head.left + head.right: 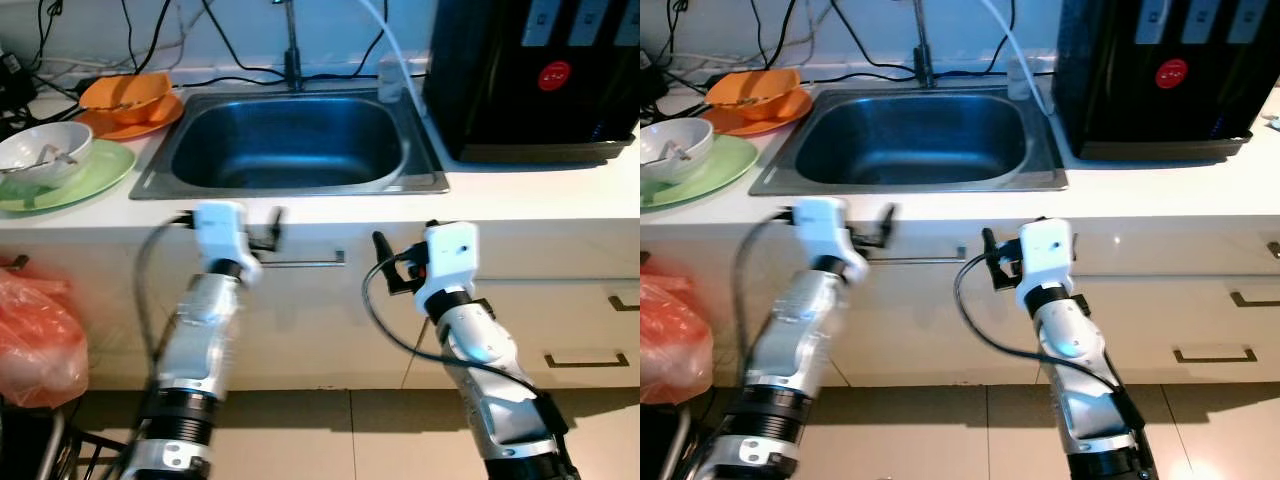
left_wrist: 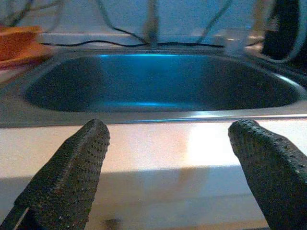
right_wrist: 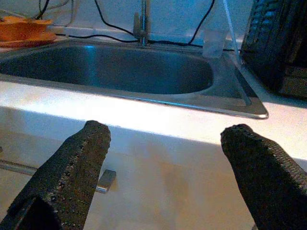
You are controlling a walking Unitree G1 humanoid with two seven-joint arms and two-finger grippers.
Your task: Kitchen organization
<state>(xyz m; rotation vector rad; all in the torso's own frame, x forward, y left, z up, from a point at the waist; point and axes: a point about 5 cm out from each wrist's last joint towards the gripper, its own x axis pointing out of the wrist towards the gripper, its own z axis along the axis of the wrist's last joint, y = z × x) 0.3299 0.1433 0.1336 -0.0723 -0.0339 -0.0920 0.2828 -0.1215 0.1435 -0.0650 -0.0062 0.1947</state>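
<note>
An empty steel sink (image 1: 290, 186) is set in the white counter (image 1: 520, 190), with a faucet (image 1: 292, 45) behind it. At the far left an orange bowl (image 1: 125, 95) rests on an orange plate. Nearer, a white bowl (image 1: 45, 150) holding a utensil sits on a green plate (image 1: 95, 175). Both arms are raised in front of the counter's front edge, below the sink. My left gripper (image 2: 170, 128) is open and holds nothing; it faces the sink's front rim. My right gripper (image 3: 167, 130) is also open with nothing in it, level with the counter edge.
A black appliance (image 1: 535, 75) stands on the counter right of the sink, with a small clear cup (image 1: 390, 80) beside it. Cables run along the back wall. Under the counter are drawer handles (image 1: 585, 358) and a rail (image 1: 300, 262). An orange plastic bag (image 1: 35, 340) hangs low at left.
</note>
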